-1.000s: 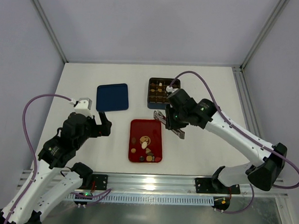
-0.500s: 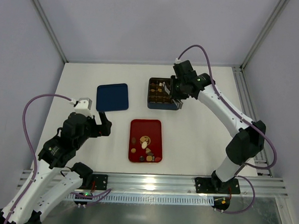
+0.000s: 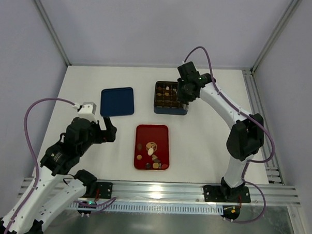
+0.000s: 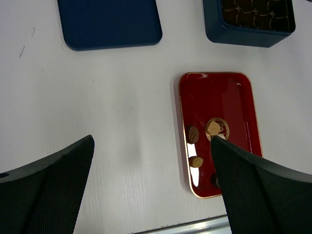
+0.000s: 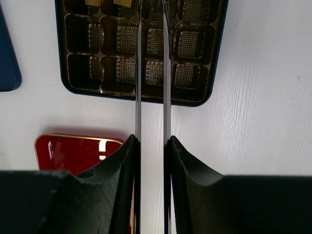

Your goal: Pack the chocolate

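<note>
Chocolate on the tray, one gripper over the box

Top view: small rounded chocolate [image 3: 153,153] on a glossy red tray [image 3: 150,133], at 6 o'clock of the gridded blue box [image 3: 170,111]. Left wrist: left gripper [image 4: 151,141] spread wide; an oval piece lies 12-to-6. Right wrist: right gripper [image 5: 152,73] has thin blades nearly together, tips cut off, so I cannot tell its grip.

No readable text for you in any view.
The only mark you get is a round gold emblem [image 4: 224,129] on the red tray [image 4: 234,97], seen from the left wrist camera. A tan chocolate piece [image 4: 212,127] sits on part of it, and whatever it carries is too small and blurred for you to read. From the top camera it is just a pale speck.
</note>
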Tool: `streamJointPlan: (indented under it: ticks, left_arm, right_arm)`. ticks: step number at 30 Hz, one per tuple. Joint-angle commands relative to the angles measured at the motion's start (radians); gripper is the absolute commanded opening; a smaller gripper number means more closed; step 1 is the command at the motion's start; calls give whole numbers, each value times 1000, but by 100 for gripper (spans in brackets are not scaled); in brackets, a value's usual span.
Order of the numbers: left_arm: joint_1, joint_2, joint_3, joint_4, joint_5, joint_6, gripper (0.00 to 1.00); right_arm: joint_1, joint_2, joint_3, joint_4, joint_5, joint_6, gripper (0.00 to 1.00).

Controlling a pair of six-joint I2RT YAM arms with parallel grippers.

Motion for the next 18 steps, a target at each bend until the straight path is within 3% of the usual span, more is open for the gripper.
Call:
streamJointPlan:
  ticks: [1,9,15,18]
  left_arm:
    - [-4,4,-4,20,-17,-6,99]
    - [-4,4,-4,18,-18,-8,100]
    - [-4,7,-4,20,-18,-8,100]
    - [-4,6,-4,18,-18,-6,100]
  right_arm:
    - [-9,4,51,46,30,-15,32]
    - [-9,22,42,53,30,-10,33]
    - [-10,22,42,56,29,-7,44]
    - [-10,19,42,55,27,-9,44]
